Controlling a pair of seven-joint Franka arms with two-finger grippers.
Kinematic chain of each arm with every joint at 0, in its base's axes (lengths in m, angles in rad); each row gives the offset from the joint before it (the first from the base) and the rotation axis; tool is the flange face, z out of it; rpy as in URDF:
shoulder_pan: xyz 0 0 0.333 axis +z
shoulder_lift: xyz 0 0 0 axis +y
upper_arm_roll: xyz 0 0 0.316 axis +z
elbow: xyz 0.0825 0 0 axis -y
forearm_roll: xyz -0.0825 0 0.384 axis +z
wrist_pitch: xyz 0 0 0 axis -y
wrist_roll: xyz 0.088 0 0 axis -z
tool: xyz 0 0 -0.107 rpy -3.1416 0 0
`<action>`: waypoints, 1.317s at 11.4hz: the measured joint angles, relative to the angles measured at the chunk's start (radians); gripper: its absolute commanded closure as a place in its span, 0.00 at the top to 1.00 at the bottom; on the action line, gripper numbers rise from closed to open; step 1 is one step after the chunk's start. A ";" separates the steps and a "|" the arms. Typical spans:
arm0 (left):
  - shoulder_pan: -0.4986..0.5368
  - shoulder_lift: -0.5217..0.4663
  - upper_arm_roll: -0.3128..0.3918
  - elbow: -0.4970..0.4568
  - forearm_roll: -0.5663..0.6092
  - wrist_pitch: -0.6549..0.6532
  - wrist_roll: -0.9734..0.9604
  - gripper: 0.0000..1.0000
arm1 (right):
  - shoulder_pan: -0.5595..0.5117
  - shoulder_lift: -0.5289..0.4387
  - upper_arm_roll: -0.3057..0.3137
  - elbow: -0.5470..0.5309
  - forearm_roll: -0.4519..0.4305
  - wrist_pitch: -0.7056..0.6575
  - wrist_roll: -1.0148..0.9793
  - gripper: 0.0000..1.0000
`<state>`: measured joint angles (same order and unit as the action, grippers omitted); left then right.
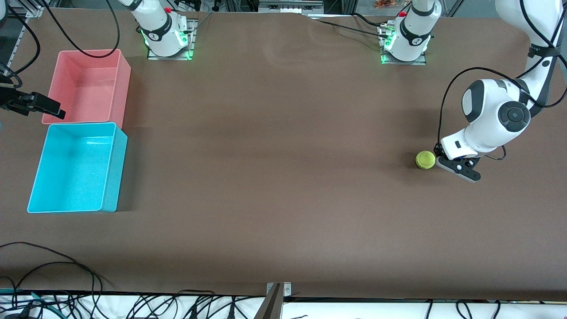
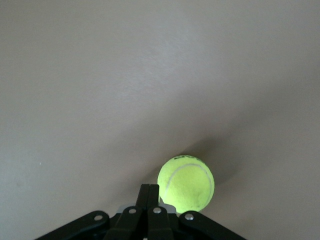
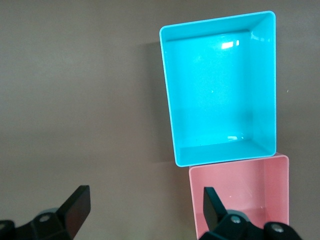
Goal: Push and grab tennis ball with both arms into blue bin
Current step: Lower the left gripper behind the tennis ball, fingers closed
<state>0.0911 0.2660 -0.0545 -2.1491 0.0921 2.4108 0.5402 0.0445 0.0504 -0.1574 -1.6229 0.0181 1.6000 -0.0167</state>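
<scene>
The blue bin (image 1: 76, 168) sits on the brown table (image 1: 274, 177) at the right arm's end, nearest the front camera of all the things, with nothing in it. The ball (image 1: 425, 160) lies on the table at the left arm's end, well apart from both bins and a little farther from the camera than the blue bin's middle. The left gripper (image 1: 443, 162) is raised above the table near the ball, on the side toward the left arm's end; in the left wrist view its fingers (image 2: 149, 192) are pressed together with nothing between them, and the ball (image 2: 186, 183) shows just past their tips, below them rather than pinched. The pink bin (image 1: 88, 86) stands touching the blue bin's farther wall, farther from the camera, and it too holds nothing. The right gripper (image 1: 31, 104) hangs in the air by the pink bin's outer wall at the table's edge, waiting; the right wrist view shows its fingers (image 3: 76, 205) spread wide and holding nothing, with the blue bin (image 3: 220, 90) and pink bin (image 3: 240, 200) below.
</scene>
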 measured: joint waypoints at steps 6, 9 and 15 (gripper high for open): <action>0.051 0.003 0.001 -0.004 0.001 0.000 0.551 0.00 | 0.000 0.000 0.000 0.000 0.000 0.000 0.000 1.00; 0.072 0.035 0.001 -0.006 0.001 0.011 0.717 0.00 | 0.000 0.000 0.000 0.000 0.000 0.000 0.000 1.00; 0.102 0.081 0.001 -0.017 0.001 0.066 1.041 0.00 | 0.000 0.000 0.000 0.000 0.000 0.000 0.000 1.00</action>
<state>0.1929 0.3472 -0.0536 -2.1666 0.0928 2.4764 1.5812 0.0443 0.0504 -0.1575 -1.6229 0.0182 1.6000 -0.0167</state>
